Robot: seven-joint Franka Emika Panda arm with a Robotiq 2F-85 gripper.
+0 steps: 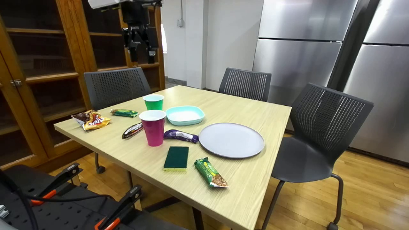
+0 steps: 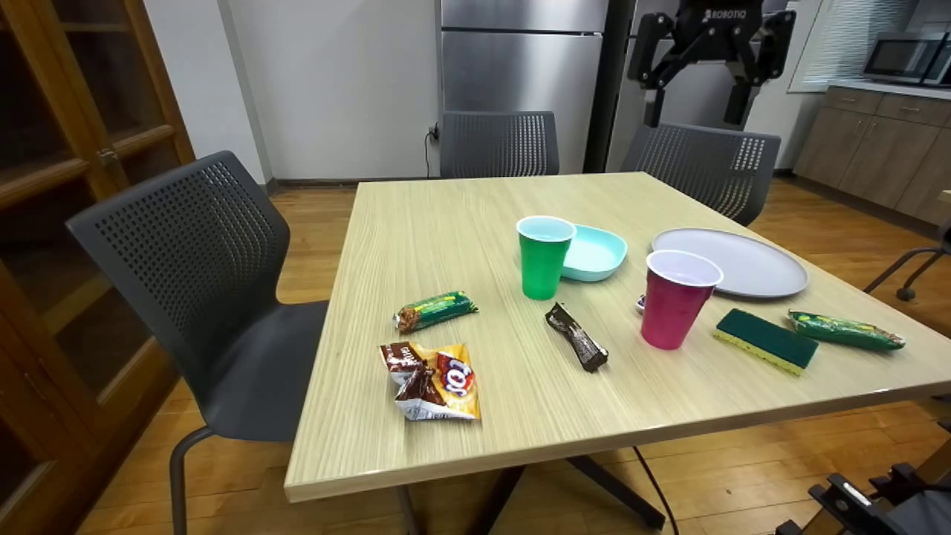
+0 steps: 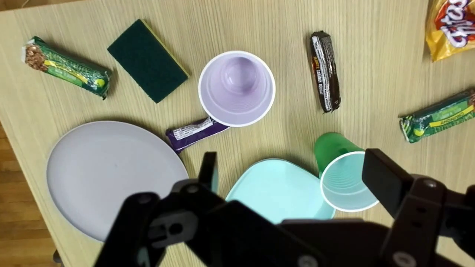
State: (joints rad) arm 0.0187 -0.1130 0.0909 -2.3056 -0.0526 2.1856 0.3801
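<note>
Light blue dish (image 1: pixel 185 115) sits on the table (image 2: pixel 446 238) close by the green cup (image 2: pixel 543 266), well below my empty gripper (image 2: pixel 695 113), which is spread wide, so I think I should move slowly and not bump that cup.

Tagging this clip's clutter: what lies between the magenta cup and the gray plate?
A purple-wrapped bar lies between the cup and the plate, shown in an exterior view.
</note>
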